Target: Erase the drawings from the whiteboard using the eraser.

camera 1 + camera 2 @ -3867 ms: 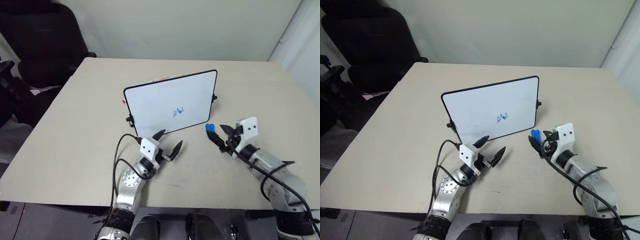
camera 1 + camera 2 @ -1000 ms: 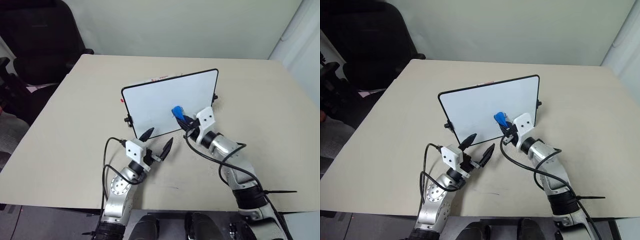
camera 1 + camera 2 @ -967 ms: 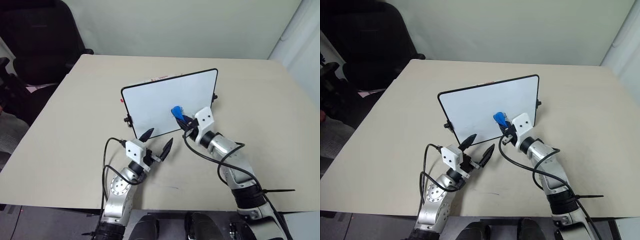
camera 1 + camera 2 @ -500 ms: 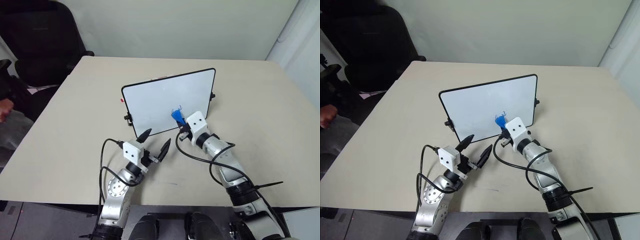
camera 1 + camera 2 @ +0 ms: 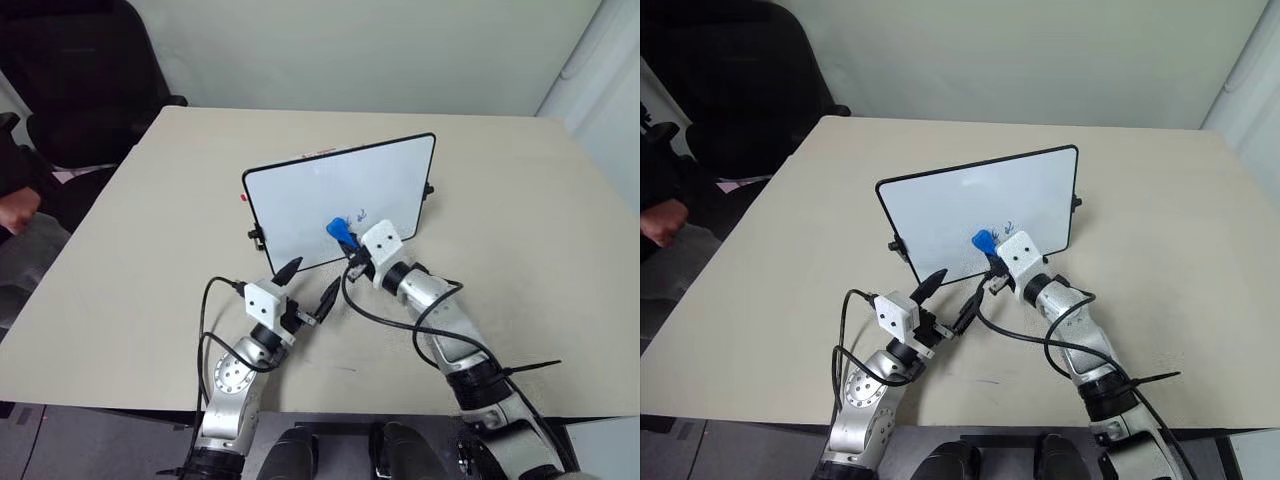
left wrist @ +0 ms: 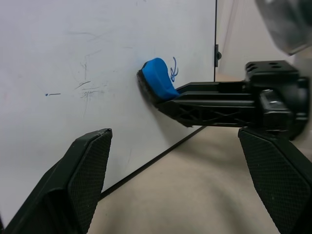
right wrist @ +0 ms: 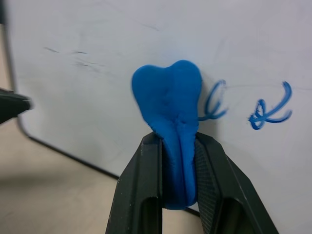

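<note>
The whiteboard (image 5: 300,200) stands tilted back at the middle of the table. Low on its right half are the drawings (image 5: 358,214), a small blue scribble, also seen close up as the drawings (image 7: 268,109). My right gripper (image 5: 347,241) is shut on the blue eraser (image 5: 341,229). It presses the eraser (image 7: 170,107) flat against the board just left of the scribble, touching its left stroke. My left gripper (image 5: 312,279) hovers open in front of the board's lower edge, holding nothing, with its black fingers (image 6: 83,170) spread wide.
A black office chair (image 5: 70,80) stands beyond the table's far left corner. A person's hand (image 5: 15,212) shows at the left edge. Black cables loop from both wrists over the near table (image 5: 520,230).
My right gripper has slid the eraser left and slightly down across the board. The scribble it covered now shows to its right. The left arm has stayed put.
</note>
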`<control>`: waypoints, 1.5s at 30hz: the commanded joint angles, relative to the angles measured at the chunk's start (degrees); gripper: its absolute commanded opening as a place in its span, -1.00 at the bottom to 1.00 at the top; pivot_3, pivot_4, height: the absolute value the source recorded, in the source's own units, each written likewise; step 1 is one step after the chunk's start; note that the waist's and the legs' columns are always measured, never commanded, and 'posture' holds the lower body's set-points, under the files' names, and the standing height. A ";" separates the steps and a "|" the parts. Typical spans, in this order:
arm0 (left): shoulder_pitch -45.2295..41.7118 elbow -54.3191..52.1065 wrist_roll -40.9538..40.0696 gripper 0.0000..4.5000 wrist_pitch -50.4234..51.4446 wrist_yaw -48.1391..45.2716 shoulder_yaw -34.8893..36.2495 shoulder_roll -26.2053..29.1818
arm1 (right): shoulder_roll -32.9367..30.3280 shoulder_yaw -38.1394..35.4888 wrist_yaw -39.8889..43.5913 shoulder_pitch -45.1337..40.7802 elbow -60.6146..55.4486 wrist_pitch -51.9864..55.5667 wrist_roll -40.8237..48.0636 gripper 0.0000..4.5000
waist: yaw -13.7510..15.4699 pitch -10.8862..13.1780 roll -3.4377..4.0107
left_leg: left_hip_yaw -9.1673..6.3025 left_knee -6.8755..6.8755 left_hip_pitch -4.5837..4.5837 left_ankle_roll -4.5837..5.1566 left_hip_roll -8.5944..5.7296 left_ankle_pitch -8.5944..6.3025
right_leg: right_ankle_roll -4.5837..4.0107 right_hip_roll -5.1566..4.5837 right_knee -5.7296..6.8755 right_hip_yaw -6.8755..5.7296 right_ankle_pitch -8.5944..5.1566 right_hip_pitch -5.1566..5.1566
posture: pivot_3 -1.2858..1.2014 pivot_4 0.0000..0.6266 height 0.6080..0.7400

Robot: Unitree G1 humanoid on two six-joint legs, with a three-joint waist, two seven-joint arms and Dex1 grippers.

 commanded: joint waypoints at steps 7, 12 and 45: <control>-1.18 -1.25 -1.44 1.00 -0.05 -0.27 1.82 0.60 | 2.44 -6.15 -7.01 -2.25 1.38 -1.32 0.62 -0.64 | 0.05 0.02 -0.01 | 0.01 0.02 -0.05 0.11 -0.02 -0.03 | -0.61 -0.02 -0.06 0.01 0.24 -0.01 | 0.03 -0.52 1.00; -1.54 -1.03 -2.12 1.00 0.29 -0.81 2.53 1.02 | 2.77 -10.10 -10.48 -3.80 3.07 -1.36 0.68 -0.64 | -0.07 0.04 0.00 | 0.00 0.02 -0.02 -0.07 -0.02 0.35 | -0.79 -0.02 -0.05 0.01 0.72 -0.01 | 0.03 -0.52 1.00; 1.06 -4.24 -1.77 1.00 1.10 -0.46 1.49 1.08 | 4.96 -3.76 -7.89 -8.56 14.57 -6.28 -2.53 -0.64 | -1.09 0.05 0.01 | -0.04 -0.07 -0.53 0.22 -0.01 0.75 | -0.80 -0.01 -0.07 0.01 0.81 -0.53 | 0.03 -0.52 1.00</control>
